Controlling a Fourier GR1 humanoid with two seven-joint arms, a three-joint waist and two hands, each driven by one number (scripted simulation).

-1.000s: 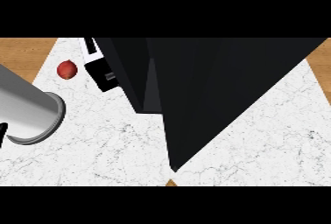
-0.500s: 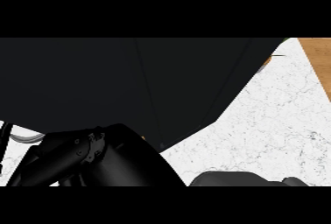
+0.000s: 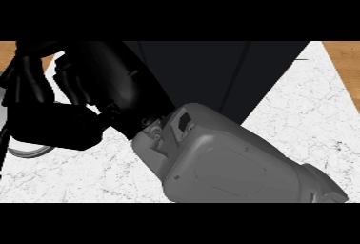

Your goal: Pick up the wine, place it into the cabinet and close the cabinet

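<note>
Step in hand, as I judge it: either the carry of the wine toward the cabinet (image 3: 211,71) or the work on the cabinet itself; I can't tell which, because the bottle shows nowhere in the head view. Wine is not visible on the bare parts of the table (image 3: 295,119). If it is in the picture at all, it is hidden behind the arm or the hand, so its place stays unknown to me.

Right hand (image 3: 91,95) is a big black mass at the upper left, very close to the camera. Its grey forearm (image 3: 232,167) comes in from the lower right and crosses the view diagonally, covering much of the table. The hand lies partly in front of the dark cabinet, black on black, so its outline is lost there. Whether it is open, closed or gripping sth., I can't tell. Whether it touches the cabinet I can't tell either; it only overlaps it in the view.

Left hand shows only as a black sliver at the left edge. A pale curved rim (image 3: 28,151) peeks out under the right hand at the left edge; I can't say what it is.

Next move, as a judgement: if the bottle is in the hand, it needs to go into the cabinet upright and be let go there. The door then needs a push till it is shut, w/o the forearm catching the cabinet's edge.
</note>
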